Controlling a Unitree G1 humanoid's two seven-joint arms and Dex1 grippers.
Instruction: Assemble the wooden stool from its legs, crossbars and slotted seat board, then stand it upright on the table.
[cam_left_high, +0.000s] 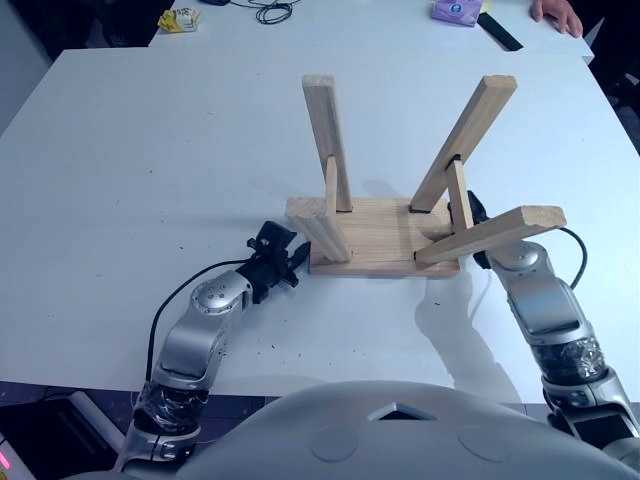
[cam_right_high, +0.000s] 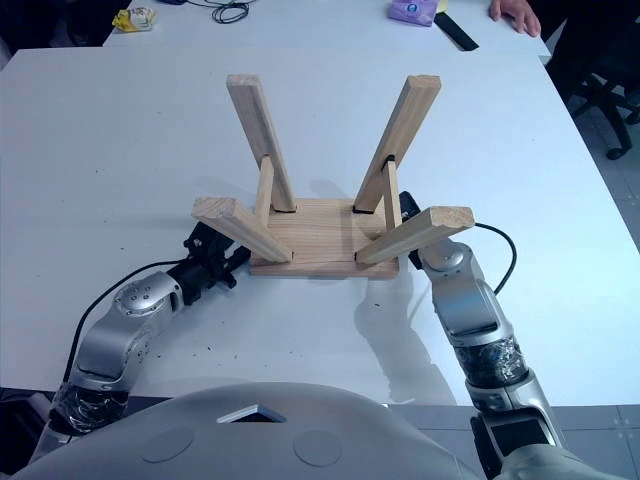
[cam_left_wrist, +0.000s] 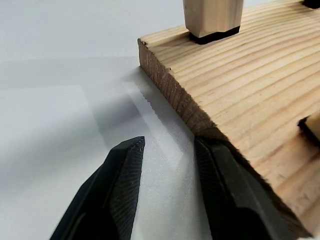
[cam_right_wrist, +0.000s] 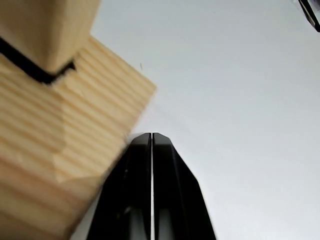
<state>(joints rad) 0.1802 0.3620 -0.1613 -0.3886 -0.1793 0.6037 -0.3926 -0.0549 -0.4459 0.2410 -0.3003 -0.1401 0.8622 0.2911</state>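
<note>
**Stool built but upside down — the turn-over is what's left**

The stool rests inverted mid-worktop: the seat board lies flat, four legs splay upward from its slots, and a crossbar joins each side pair. Assembly looks complete; judging by this, the step in hand is standing it upright.

The left claw sits low at the board's left end, fingers parted, one finger against the end face and the other over bare worktop. The right claw has its fingers pressed together, holding nothing, its tip just beside the board's right edge.

To turn it well, neither claw has a hold yet. The right one probably needs to open first. Gripping the board's ends evenly — or a leg on each side — should keep the legs seated in their slots during rotation; a one-sided lift risks tipping or twisting a joint loose.
</note>
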